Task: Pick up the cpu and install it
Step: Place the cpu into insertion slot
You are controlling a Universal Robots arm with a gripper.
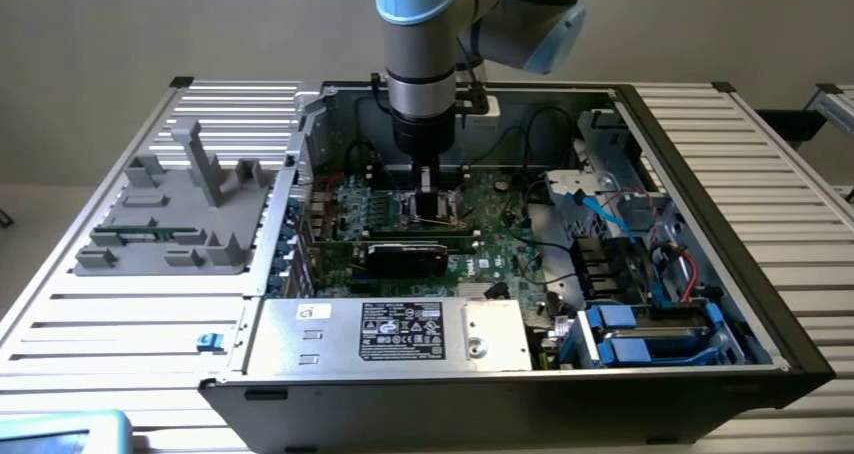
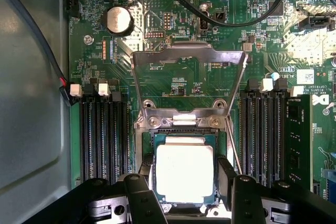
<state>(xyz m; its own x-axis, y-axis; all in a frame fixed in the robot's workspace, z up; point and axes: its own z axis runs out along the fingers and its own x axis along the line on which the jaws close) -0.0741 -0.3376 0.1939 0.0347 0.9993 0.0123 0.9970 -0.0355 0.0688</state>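
Setting: grey wall; one slatted metal surface (image 1: pixel 120 314) carrying one open computer case (image 1: pixel 747 224).
Exterior view, count: one arm, its end effector (image 1: pixel 427 189) down over the motherboard (image 1: pixel 501 244); one grey fixture tray (image 1: pixel 174 214); one power supply (image 1: pixel 400 334).
Exterior view, writing: power supply label too small to read.
Wrist view, count: one cpu (image 2: pixel 184 174) at the socket (image 2: pixel 184 131); one swung-open load frame (image 2: pixel 189 59); one coin cell (image 2: pixel 118 20); one memory stick (image 2: pixel 299 140).
End effector state: two fingers (image 2: pixel 143 187) pinching the cpu's opposite edges.
Wrist view, unclear: finger bases cut off; whether the cpu is fully seated; board print illegible.

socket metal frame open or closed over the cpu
Open: the metal frame stands hinged back, clear of the cpu, whose shiny top shows uncovered.
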